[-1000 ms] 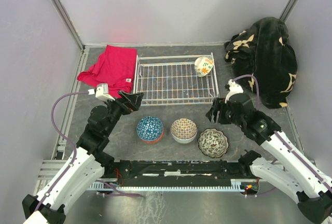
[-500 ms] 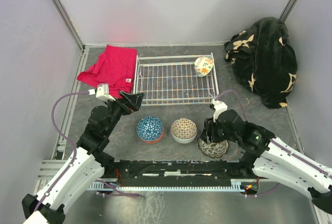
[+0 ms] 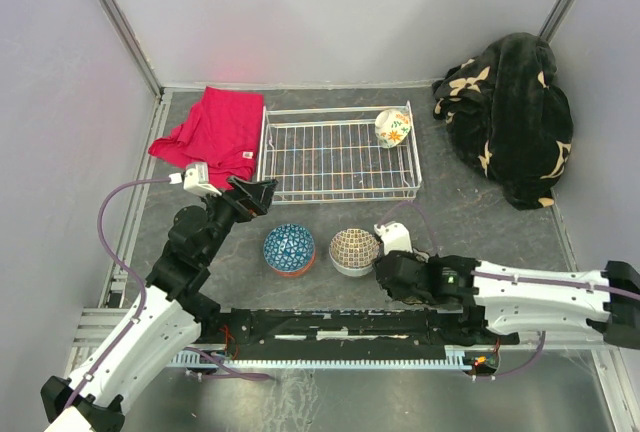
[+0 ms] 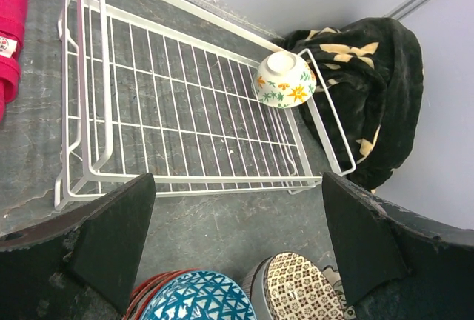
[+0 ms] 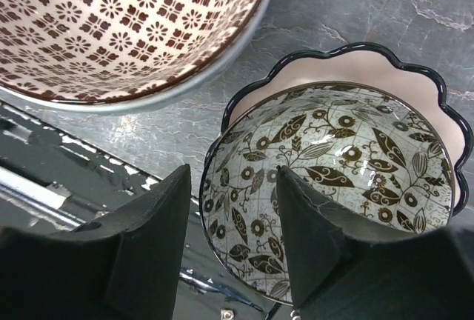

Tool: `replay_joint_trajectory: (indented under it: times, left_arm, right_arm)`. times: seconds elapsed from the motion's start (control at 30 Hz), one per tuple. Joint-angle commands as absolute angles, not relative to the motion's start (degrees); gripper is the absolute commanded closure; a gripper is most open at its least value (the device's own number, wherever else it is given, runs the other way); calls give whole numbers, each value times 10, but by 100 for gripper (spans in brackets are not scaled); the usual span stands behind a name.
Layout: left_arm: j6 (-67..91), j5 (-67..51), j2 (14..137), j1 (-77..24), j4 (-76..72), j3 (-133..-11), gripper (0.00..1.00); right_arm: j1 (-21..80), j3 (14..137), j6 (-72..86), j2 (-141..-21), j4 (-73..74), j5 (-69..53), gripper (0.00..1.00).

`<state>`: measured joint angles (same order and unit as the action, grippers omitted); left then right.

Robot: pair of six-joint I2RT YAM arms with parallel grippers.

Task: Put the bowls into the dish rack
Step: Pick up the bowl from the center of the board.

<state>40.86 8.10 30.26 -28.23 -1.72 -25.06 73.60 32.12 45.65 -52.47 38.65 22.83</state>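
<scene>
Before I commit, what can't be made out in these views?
Top view: right arm hides the scalloped leaf-pattern bowl.
Right wrist view: right tool straddles that bowl's rim; fingertip contact is out of sight, so grip unclear.
Left wrist view: bottom edge cuts off blue mosaic bowl and brown lattice bowl.

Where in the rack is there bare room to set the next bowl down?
Dish rack: bare wire everywhere left of the floral bowl in its far right corner. Crowded: the near row, blue bowl and lattice bowl side by side.
</scene>
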Motion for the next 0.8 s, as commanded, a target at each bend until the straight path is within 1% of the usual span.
replay_joint_trajectory:
  times: [0.0, 0.2, 0.5, 0.77]
  left_arm:
    - [372, 94, 300, -286, -22, -267, 1]
    - [372, 94, 301, -287, -22, -267, 1]
    - [372, 98, 298, -288, -21, -266, 1]
    - [372, 98, 294, -290, -21, -267, 1]
  right_arm:
    - [779, 365, 503, -568, 396, 336, 42]
    - [797, 381, 510, -584, 400, 355, 43]
    - [829, 424, 505, -544, 444, 392, 42]
    - [832, 426, 500, -542, 447, 392, 43]
